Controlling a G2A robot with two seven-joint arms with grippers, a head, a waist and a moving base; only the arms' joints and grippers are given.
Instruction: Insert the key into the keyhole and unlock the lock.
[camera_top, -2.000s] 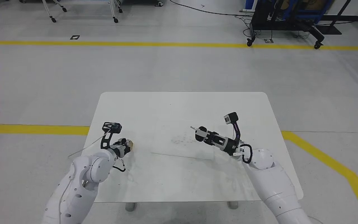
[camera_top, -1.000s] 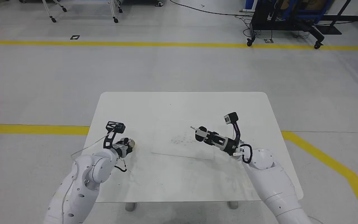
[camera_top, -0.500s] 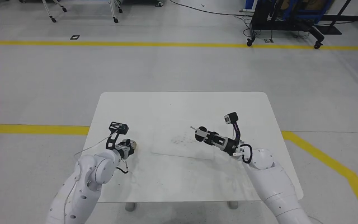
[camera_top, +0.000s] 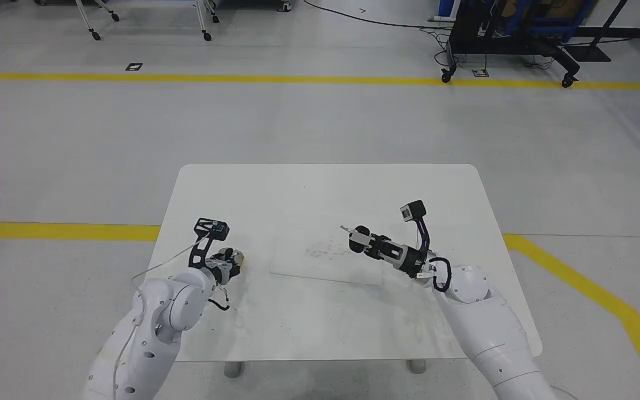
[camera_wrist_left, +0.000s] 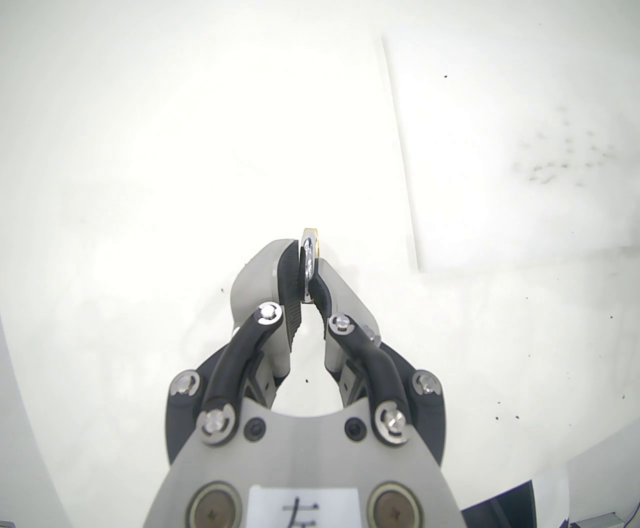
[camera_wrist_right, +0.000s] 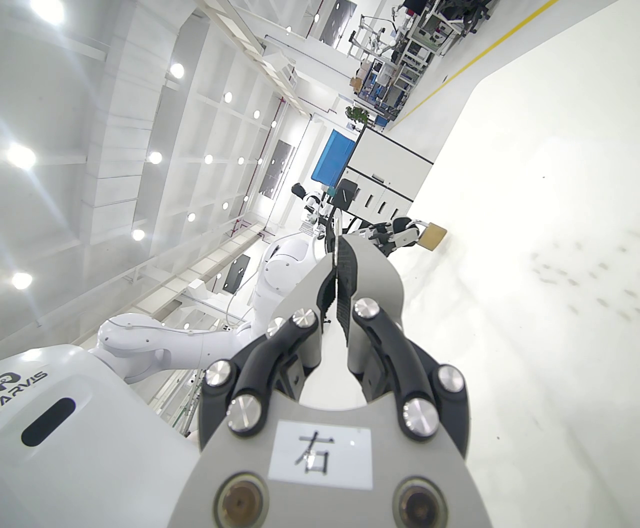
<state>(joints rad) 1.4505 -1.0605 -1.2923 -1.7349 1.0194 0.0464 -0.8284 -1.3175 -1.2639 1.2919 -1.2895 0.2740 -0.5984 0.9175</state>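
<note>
Grips lock (camera_wrist_left: 308, 252) by shackle in clamped left fingers (camera_wrist_left: 290, 285), left of centre in top view. Pinches key (camera_wrist_right: 337, 225) between right fingers (camera_wrist_right: 370, 280), centre-right. Treat both as likely rigid, slick metal.

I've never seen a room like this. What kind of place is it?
Likely a robot lab or factory hall: a wide grey floor with yellow lines, a white table, and wheeled racks beyond it.
</note>
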